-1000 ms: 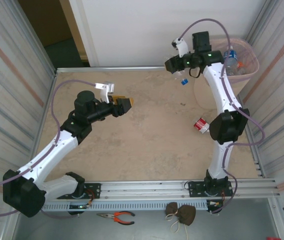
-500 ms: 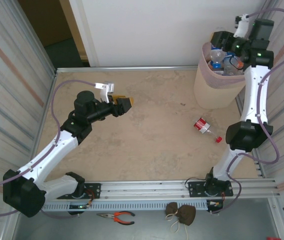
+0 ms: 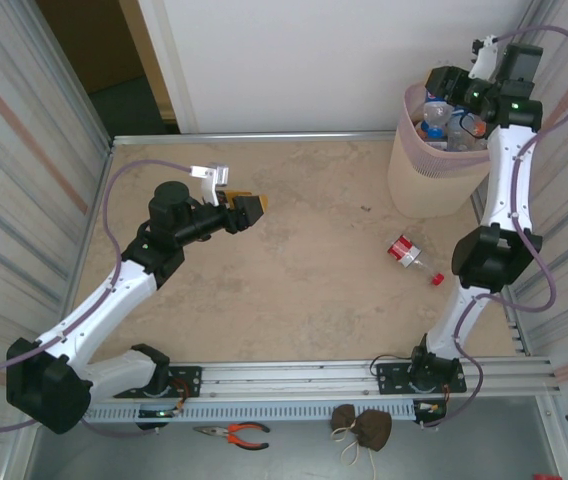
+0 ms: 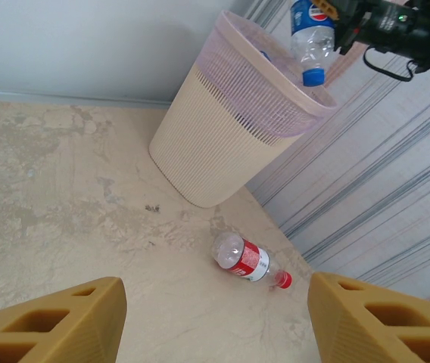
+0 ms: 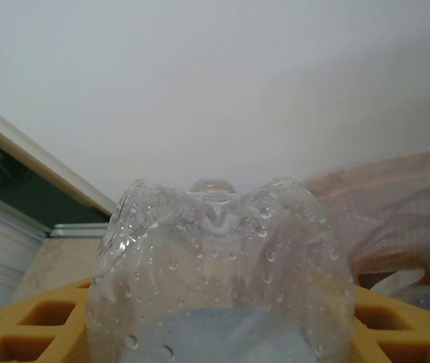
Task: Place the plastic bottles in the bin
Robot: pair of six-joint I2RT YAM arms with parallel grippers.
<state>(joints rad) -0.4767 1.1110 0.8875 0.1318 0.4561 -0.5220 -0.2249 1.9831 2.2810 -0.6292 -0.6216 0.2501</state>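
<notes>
The mottled beige surface (image 3: pixel 294 270) carries the pale mesh-banded bin (image 3: pixel 429 185), standing upright in its far right corner, and one red-labelled bottle (image 3: pixel 402 250) lying on its side near the bin's foot, apart from it, its red cap pointing toward the right edge.

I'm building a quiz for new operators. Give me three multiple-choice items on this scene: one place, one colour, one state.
1. Where is the red-labelled bottle? A in the right hand; B lying on the table; C in the left hand.
2. Cap colour of the clear bottle held over the bin? A red; B green; C blue.
3. How is the left hand? A open, empty; B shut on a bottle; C shut, empty.
B: it lies on its side near the bin. C: its blue cap points down. A: its fingers stand apart, nothing between.
</notes>
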